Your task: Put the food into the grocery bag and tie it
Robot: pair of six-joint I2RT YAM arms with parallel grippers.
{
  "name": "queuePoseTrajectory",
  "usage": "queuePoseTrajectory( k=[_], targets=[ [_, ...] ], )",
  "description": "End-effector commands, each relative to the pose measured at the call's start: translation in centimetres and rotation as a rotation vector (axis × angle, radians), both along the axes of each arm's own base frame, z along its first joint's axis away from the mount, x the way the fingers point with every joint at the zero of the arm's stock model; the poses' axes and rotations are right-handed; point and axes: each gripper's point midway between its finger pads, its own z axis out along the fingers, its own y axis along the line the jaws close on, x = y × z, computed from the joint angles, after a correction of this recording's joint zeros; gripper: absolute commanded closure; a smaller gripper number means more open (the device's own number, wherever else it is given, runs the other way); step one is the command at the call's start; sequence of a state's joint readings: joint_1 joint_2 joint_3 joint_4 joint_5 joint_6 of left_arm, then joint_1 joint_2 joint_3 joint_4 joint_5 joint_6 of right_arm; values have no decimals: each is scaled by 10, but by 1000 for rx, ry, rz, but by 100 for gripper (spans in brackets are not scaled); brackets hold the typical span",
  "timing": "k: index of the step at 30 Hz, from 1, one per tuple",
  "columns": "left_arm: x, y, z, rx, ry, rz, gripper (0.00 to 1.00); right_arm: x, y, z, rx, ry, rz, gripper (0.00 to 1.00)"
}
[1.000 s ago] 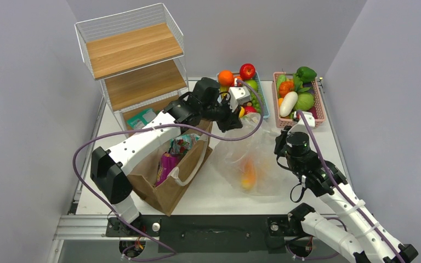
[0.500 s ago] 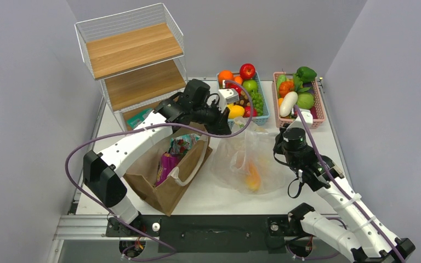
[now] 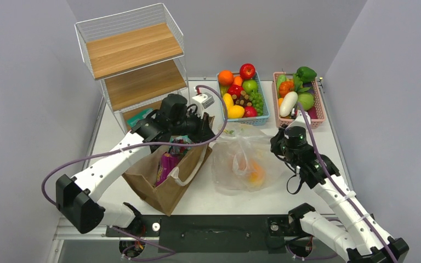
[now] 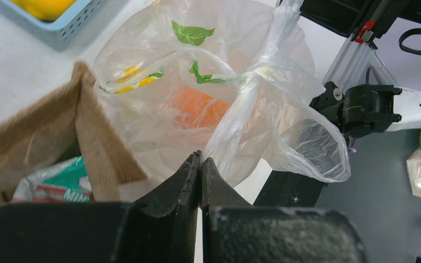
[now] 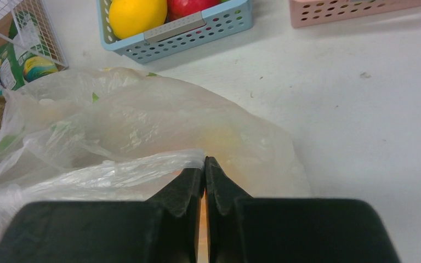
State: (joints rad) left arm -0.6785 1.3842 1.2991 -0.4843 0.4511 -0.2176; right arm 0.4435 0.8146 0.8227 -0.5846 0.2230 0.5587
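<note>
The grocery bag (image 3: 235,150), translucent plastic with lemon and leaf prints, lies on the table right of centre with orange toy fruits (image 3: 255,174) inside. My left gripper (image 3: 207,135) is shut on one twisted handle of the bag (image 4: 241,109), over the paper bag's rim. My right gripper (image 3: 276,147) is shut on the other handle (image 5: 104,170) at the bag's right side. In the left wrist view the orange fruit (image 4: 197,107) shows through the plastic beyond my shut gripper (image 4: 200,158). The right wrist view shows my shut gripper (image 5: 204,160) against the bag (image 5: 142,126).
A brown paper bag (image 3: 164,192) left of centre holds purple (image 3: 167,164) and teal (image 3: 182,143) snack packets. A blue fruit basket (image 3: 263,115) and a pink vegetable basket (image 3: 320,104) stand at the back. A wire-and-wood shelf rack (image 3: 131,60) stands back left.
My left gripper has drawn back from the blue basket to above the paper bag, pulling its handle left. My right gripper barely moved. The bag has bunched up between them.
</note>
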Motion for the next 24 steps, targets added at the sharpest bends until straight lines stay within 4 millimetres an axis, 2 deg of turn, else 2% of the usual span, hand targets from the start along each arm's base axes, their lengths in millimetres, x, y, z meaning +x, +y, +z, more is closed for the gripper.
queuePoseTrajectory(
  k=[1,7,8,9,16,18,21,24],
  targets=[
    [15,53,-2,42,-7,266,100,-4,-59,-31,-170,81,-226,100],
    [11,76,-10,-22,-21,404,100,-2,-59,-57,-154,149,-263,100],
    [11,79,-15,-17,-10,428,100,-2,-60,-62,-155,166,-271,100],
    [10,81,-13,-30,-16,439,100,-2,-62,-65,-160,174,-282,100],
    [3,88,-31,-65,12,492,100,-8,-82,-80,-200,212,-381,100],
    [0,84,-32,-76,18,473,100,-6,-81,-74,-185,195,-380,100],
    [-1,74,-15,-104,-1,439,100,2,-66,-51,-123,139,-311,100],
    [3,67,12,-107,-33,431,100,14,-49,-4,-58,37,-240,100]
  ],
)
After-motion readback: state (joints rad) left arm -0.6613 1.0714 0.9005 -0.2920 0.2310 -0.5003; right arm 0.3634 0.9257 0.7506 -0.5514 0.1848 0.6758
